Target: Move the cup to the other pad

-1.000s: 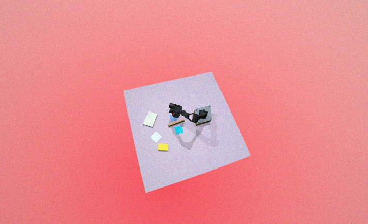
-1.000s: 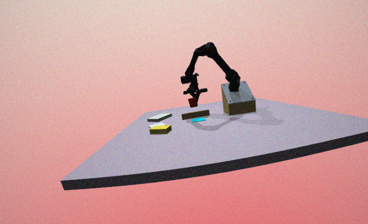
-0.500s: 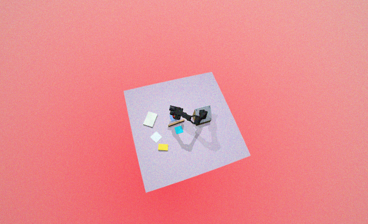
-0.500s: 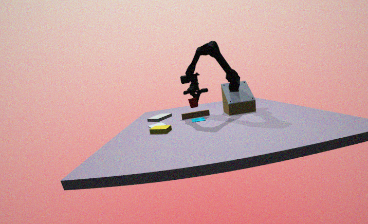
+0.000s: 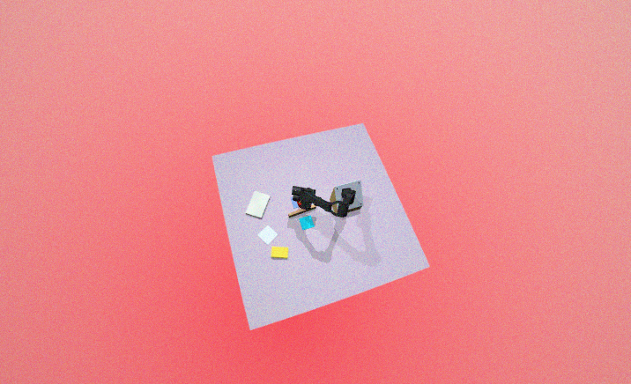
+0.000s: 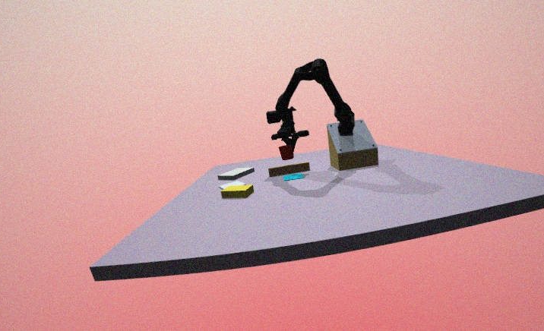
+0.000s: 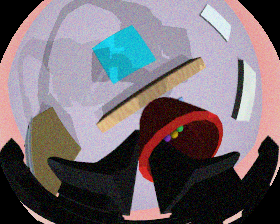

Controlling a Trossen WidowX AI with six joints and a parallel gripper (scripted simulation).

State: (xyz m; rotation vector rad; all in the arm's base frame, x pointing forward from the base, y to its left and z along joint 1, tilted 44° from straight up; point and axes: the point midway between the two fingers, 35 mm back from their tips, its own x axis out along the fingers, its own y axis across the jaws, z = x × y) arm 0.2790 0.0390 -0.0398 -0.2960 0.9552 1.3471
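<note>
claw (image 6: 287, 144) clenched on the rim of the red cup (image 6: 286, 152), which hangs upright in the air below it, clear of the table (image 6: 348, 222). marbles (image 7: 175, 132) sit inside the cup. a brown bar (image 6: 288, 168) lies on the table just under and forward of the claw, with the cyan pad (image 6: 293, 177) beyond the bar.

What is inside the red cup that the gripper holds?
In the wrist view, the red cup held by the gripper shows a few small marbles, green, yellow and purple, low inside. The cup's near wall and a finger hide the rest, so their count is unclear.
</note>
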